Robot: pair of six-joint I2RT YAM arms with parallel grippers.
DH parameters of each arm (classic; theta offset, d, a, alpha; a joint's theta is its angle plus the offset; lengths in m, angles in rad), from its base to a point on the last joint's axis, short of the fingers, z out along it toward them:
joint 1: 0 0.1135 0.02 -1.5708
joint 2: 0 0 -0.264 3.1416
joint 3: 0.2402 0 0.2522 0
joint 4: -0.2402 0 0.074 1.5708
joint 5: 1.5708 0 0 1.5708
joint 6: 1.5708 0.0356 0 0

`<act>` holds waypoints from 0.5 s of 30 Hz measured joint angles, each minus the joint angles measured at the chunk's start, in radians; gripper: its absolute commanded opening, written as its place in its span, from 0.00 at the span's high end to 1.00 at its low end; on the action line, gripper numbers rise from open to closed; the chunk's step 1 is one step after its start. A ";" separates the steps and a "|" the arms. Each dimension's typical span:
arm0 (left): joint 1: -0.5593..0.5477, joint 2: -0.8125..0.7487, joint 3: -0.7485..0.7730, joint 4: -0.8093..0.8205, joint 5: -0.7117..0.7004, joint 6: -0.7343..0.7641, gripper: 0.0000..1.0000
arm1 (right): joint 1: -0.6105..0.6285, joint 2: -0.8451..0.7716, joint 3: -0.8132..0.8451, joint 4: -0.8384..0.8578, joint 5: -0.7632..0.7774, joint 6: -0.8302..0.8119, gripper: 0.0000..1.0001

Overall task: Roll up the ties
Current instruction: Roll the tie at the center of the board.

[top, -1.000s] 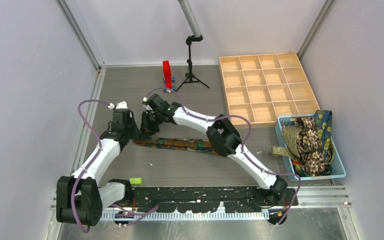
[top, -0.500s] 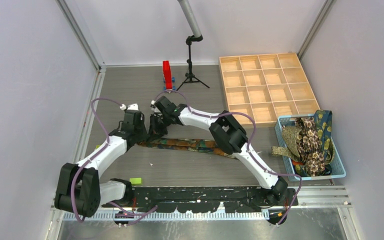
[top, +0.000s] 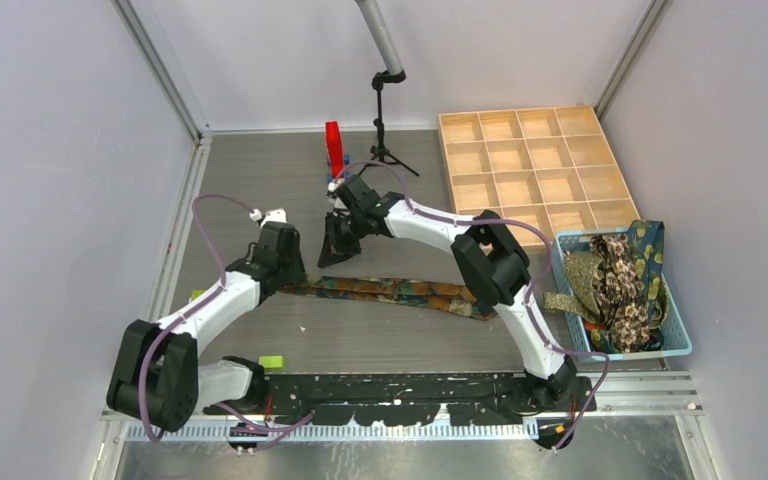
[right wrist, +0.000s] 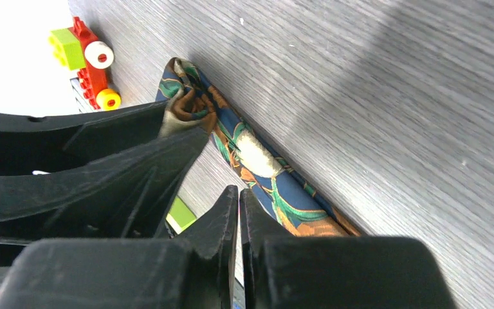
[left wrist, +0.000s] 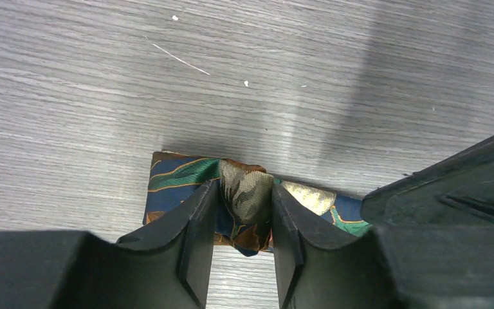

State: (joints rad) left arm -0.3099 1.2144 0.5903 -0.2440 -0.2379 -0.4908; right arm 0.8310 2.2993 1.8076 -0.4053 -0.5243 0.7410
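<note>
A navy tie (top: 400,292) with teal and orange patterning lies stretched left to right across the middle of the table. Its left end is bunched into a small roll (left wrist: 247,193). My left gripper (left wrist: 244,187) is partly open around that roll, one finger on each side. In the top view the left gripper (top: 285,272) sits low at the tie's left end. My right gripper (top: 335,250) hangs just behind the tie, apart from it. Its jaws (right wrist: 238,190) are shut with nothing between them. Below them run the tie (right wrist: 264,174) and its rolled end (right wrist: 186,103).
A wooden compartment tray (top: 530,175) stands at the back right. A light blue basket (top: 672,345) at the right edge holds several more ties (top: 620,285). A red object (top: 334,148) and a small tripod (top: 382,130) stand at the back. A green block (top: 271,361) lies near the front rail.
My right gripper has pulled back from the tie's left end, up and to the right. The left gripper has shifted right, and the tie's left end has moved with it.
</note>
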 measured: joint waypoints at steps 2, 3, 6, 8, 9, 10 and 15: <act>-0.012 0.000 0.000 0.000 -0.006 0.001 0.52 | -0.004 -0.019 -0.007 -0.003 0.010 -0.007 0.90; -0.017 0.000 0.000 0.000 -0.008 0.001 0.51 | -0.005 -0.027 -0.007 -0.007 0.015 -0.010 0.90; -0.030 -0.003 0.000 0.000 -0.015 0.002 0.49 | -0.004 -0.036 -0.007 -0.010 0.023 -0.015 0.90; -0.035 -0.010 0.000 -0.001 -0.018 0.002 0.48 | -0.003 -0.036 -0.007 -0.017 0.026 -0.017 0.89; -0.036 -0.014 0.000 -0.002 -0.018 0.002 0.47 | -0.003 -0.036 -0.007 -0.021 0.027 -0.018 0.89; -0.037 -0.024 0.000 -0.004 -0.019 0.003 0.46 | -0.003 -0.036 -0.007 -0.025 0.028 -0.018 0.89; -0.037 -0.092 0.000 -0.018 -0.021 0.010 0.37 | 0.002 -0.036 -0.003 -0.038 0.030 -0.017 0.79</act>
State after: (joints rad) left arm -0.3470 1.1229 0.5903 -0.2615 -0.2588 -0.4805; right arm 0.8330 2.2635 1.8042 -0.4431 -0.4942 0.7238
